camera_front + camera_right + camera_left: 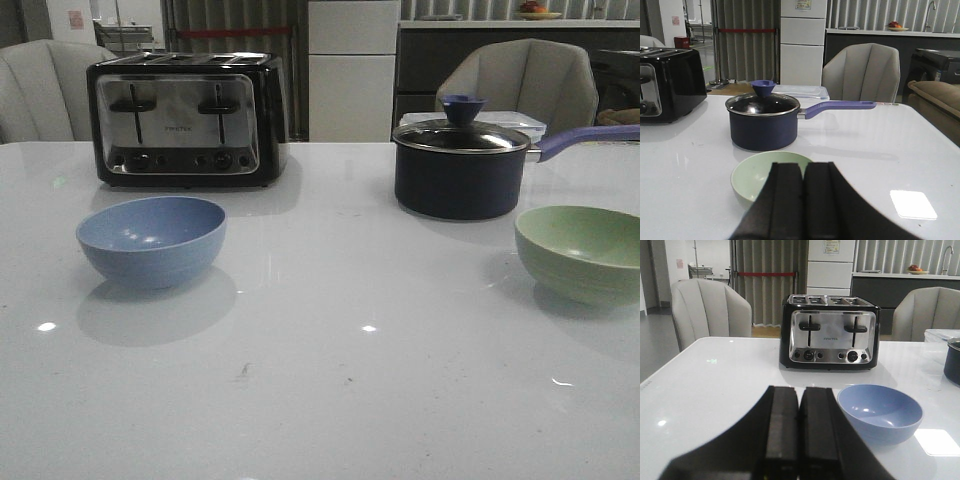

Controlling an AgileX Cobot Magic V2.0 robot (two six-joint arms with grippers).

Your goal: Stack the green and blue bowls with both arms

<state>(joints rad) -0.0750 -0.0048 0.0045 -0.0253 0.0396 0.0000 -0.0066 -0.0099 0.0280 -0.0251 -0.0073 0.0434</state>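
Left gripper (799,440), right gripper (802,200): matte black, two flat rectangular slabs each, flared base.

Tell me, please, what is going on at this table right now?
Nothing is being handled yet. The blue bowl sits alone in front of the toaster, and the green bowl sits apart on the other side, near the lidded saucepan. The left gripper is shut and empty near the blue bowl; the right gripper is shut and empty near the green one. The bowls are not yet stacked.
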